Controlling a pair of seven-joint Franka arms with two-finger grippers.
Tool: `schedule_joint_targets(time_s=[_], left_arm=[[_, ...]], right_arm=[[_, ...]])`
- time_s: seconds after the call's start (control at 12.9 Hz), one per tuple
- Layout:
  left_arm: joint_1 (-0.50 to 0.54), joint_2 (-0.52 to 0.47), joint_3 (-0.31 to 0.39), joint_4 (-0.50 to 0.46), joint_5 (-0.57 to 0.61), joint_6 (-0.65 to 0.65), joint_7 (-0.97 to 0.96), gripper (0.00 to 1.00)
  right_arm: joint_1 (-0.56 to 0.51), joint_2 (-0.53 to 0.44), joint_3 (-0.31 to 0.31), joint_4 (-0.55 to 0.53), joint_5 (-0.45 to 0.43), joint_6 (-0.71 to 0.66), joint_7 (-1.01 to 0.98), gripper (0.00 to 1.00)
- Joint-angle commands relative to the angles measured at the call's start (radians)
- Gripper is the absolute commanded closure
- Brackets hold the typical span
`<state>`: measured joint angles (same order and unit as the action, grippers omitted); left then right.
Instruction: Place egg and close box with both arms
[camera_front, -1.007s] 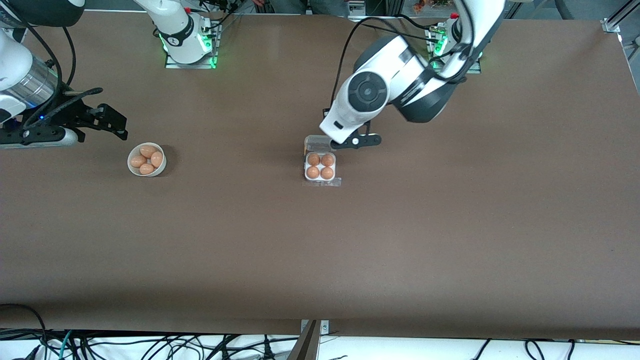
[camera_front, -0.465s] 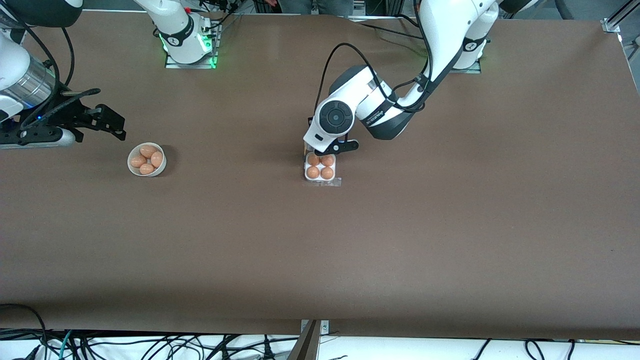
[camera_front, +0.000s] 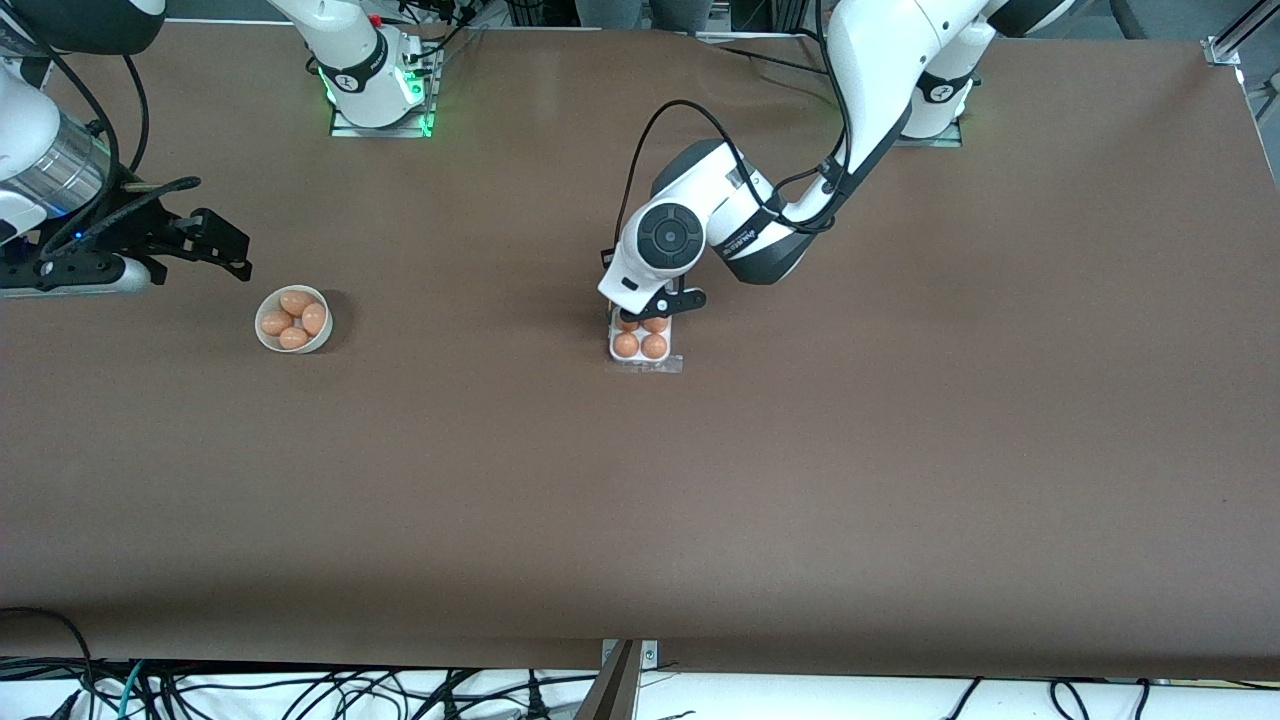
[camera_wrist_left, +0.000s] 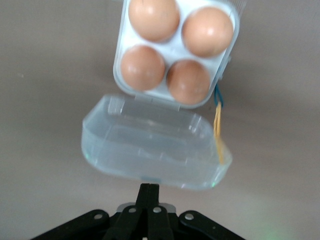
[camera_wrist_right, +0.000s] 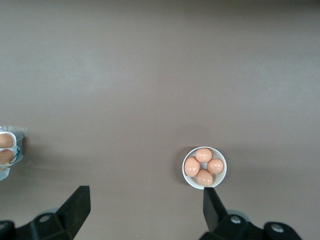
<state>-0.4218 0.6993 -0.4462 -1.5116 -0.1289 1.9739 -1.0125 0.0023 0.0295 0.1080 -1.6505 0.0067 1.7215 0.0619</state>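
Box (camera_front: 640, 345) lid hidden under L arm (camera_front: 700, 225)

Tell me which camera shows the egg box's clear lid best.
The left wrist view: the lid is in the middle of it, open and tilted up from the box, with the left gripper shut just beneath. In the front view the left arm hides the lid. The right wrist view shows only the box's edge.

The high front camera faces both arms, while the close left wrist view shares the box (camera_front: 643, 345) (camera_wrist_left: 175, 50) with it.
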Motion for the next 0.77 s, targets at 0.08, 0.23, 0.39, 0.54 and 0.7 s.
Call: schedule_joint_targets(time_s=[0.08, 0.23, 0.39, 0.54, 0.7], left_arm=[[-0.011, 0.006, 0.076, 0.039, 0.018, 0.077, -0.011, 1.0], [-0.006, 0.014, 0.125, 0.094, 0.025, 0.086, -0.005, 0.99], [0.006, -0.023, 0.153, 0.113, 0.051, 0.028, 0.003, 0.95], [0.044, -0.037, 0.161, 0.157, 0.136, -0.085, 0.04, 0.69], [0.11, -0.037, 0.159, 0.244, 0.208, -0.279, 0.235, 0.43]], right_arm=[[-0.007, -0.011, 0.005, -0.006, -0.011, -0.005, 0.009, 0.0], [-0.007, -0.011, 0.005, -0.006, -0.011, -0.005, 0.009, 0.0], [-0.007, -0.011, 0.005, -0.006, -0.011, -0.005, 0.009, 0.0], [-0.007, -0.011, 0.005, -0.006, -0.011, -0.005, 0.009, 0.0], [-0.007, -0.011, 0.005, -0.006, -0.011, -0.005, 0.009, 0.0]])
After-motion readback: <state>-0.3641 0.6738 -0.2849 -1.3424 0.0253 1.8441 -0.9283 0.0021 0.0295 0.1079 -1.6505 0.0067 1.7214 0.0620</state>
